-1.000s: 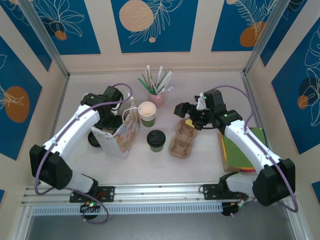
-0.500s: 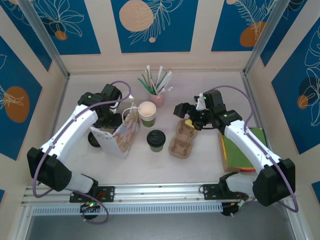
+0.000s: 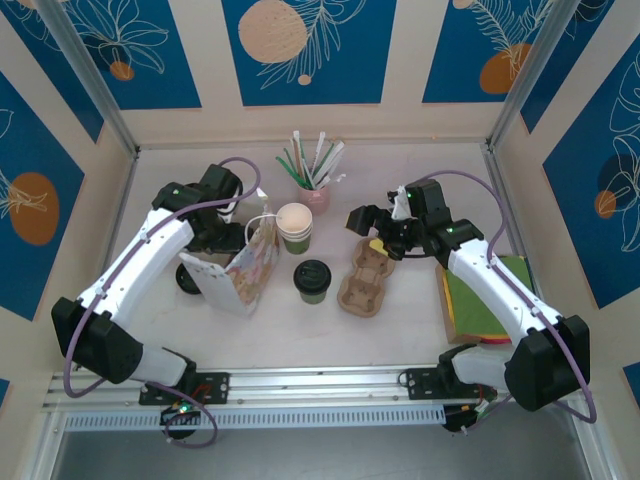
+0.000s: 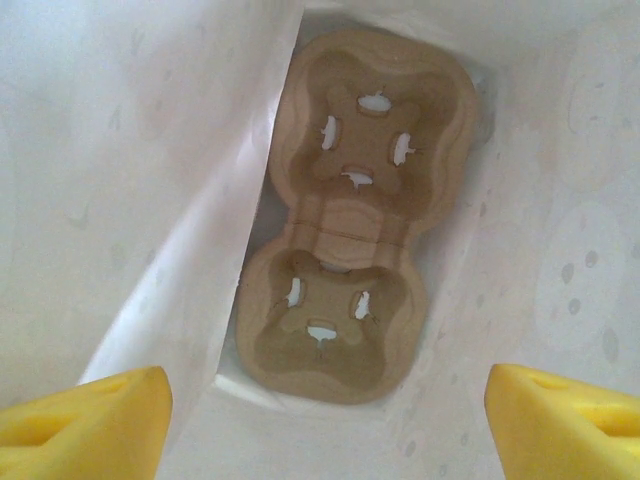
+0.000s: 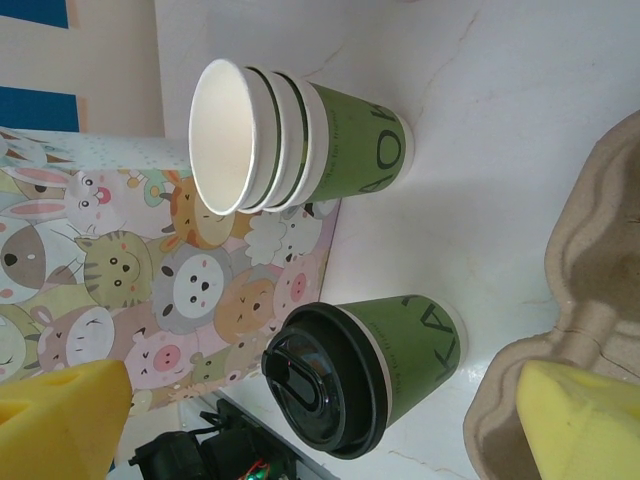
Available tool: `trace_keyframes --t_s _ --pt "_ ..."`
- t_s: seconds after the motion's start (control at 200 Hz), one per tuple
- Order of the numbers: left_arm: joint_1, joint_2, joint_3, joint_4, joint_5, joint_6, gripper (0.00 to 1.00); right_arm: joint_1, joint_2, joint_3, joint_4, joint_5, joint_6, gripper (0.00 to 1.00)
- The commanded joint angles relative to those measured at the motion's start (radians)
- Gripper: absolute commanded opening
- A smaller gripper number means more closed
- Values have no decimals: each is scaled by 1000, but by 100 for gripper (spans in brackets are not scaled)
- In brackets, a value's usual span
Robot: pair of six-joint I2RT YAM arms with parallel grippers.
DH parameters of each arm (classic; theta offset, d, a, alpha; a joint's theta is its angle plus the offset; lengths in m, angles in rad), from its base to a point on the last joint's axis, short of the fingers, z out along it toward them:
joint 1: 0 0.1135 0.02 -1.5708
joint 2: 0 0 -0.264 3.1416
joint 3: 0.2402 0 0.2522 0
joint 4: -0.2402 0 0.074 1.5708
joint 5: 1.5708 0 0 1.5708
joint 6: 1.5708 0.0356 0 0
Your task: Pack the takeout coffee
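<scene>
The takeout coffee (image 3: 312, 280), a green cup with a black lid, stands upright at the table's middle, between a cartoon-animal paper bag (image 3: 245, 268) and a brown pulp cup carrier (image 3: 364, 277). In the right wrist view the coffee (image 5: 365, 375) sits ahead of my open right gripper (image 5: 320, 430), apart from its yellow fingers (image 5: 60, 420). That right gripper (image 3: 372, 232) hovers over the carrier's far end. My left gripper (image 3: 212, 240) points down into the bag's mouth. It is open (image 4: 325, 420) and holds nothing, and another pulp carrier (image 4: 350, 210) lies flat on the bag's bottom.
A stack of lidless green cups (image 3: 295, 228) stands just behind the coffee, next to the bag. A pink cup of straws (image 3: 315, 190) is further back. Coloured sheets (image 3: 485, 300) lie stacked at the right edge. Walls close in the back and sides.
The left arm has shifted slightly back and left over the bag, and its fingers have spread wider. The right arm, coffee and carrier have not moved.
</scene>
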Motion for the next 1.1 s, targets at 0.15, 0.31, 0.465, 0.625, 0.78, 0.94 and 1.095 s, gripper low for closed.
trace_keyframes --t_s 0.15,0.31,0.465,0.625,0.78,0.94,1.095 --pt "-6 -28 43 -16 7 -9 86 6 4 33 -9 1 -14 99" --pt "-6 -31 55 -14 13 -6 87 6 8 33 -8 2 -17 99" --pt "-6 -30 64 -10 24 -5 88 7 9 32 -6 2 -15 99" --pt "-5 -31 74 -6 28 -5 93 5 9 33 -6 2 -16 99" --pt "-6 -28 84 -5 32 -6 93 3 11 33 -6 3 -15 99" --pt "-7 -32 102 -8 32 -9 93 4 12 33 -6 3 -15 99" --pt "-6 -37 122 -10 35 -15 94 3 12 33 -6 3 -16 99"
